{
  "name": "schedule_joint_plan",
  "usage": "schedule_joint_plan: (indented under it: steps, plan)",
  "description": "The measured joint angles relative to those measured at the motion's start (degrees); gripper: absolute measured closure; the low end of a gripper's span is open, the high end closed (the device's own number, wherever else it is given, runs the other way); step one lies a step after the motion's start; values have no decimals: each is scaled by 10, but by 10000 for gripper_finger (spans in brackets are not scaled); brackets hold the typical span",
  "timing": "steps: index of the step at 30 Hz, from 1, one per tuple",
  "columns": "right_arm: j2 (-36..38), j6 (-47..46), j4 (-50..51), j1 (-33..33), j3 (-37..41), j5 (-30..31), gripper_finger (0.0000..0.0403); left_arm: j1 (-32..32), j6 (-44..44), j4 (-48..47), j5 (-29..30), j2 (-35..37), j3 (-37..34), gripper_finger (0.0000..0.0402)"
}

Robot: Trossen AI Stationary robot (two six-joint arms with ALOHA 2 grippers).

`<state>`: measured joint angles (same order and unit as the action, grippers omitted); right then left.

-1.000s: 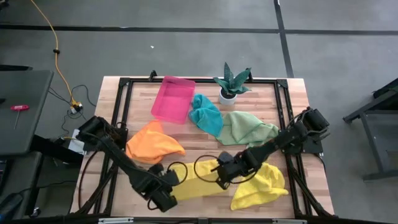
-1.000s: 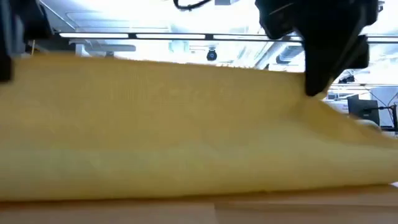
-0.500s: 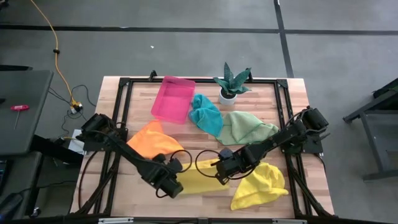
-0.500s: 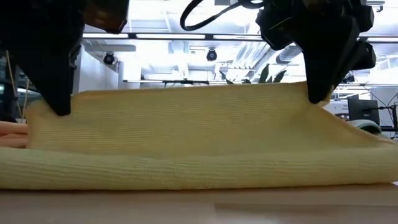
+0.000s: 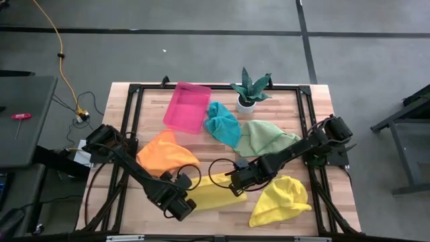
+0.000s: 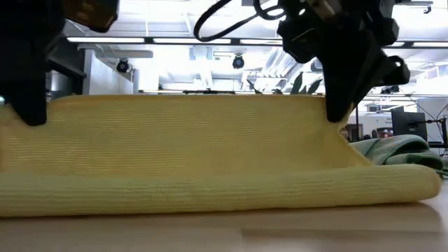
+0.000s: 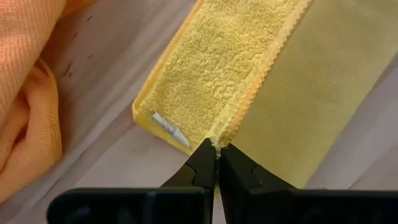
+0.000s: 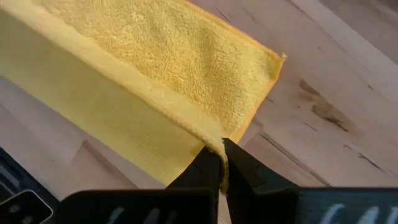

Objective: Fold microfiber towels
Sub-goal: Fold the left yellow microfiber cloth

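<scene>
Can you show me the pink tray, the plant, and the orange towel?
pink tray (image 5: 176,119), high view, its near rim.
plant (image 5: 250,87), high view, its leaves.
orange towel (image 5: 164,156), high view, its middle.

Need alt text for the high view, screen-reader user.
Overhead view of a wooden table: the left gripper and right gripper each pinch an end of a yellow towel near the front edge. An orange towel, a teal towel, a green towel and a second yellow towel lie crumpled around it, with a pink tray and a potted plant at the back.
</scene>
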<state>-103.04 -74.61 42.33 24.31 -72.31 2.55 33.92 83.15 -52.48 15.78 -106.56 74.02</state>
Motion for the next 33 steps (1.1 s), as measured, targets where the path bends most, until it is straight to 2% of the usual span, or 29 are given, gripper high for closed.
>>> schedule_joint_plan:
  steps: [7, 13, 22, 24, 33]
  plan:
    - [-9, -31, 12, 1, 0, 0, 403, -6, -33, 0, 35, 0, -2, 401]
    - [-17, -49, 5, 14, 1, -2, 403, -20, -47, 14, 19, 0, -2, 402]
    - [-17, -49, 3, 11, 1, -1, 403, 1, 26, 28, 12, 0, -2, 402]
    - [-17, -49, 2, 11, 1, -18, 403, 5, 37, 34, 11, 0, -2, 402]
    - [-17, -49, 11, 7, 1, -26, 403, -5, 12, 39, 22, 0, -2, 402]
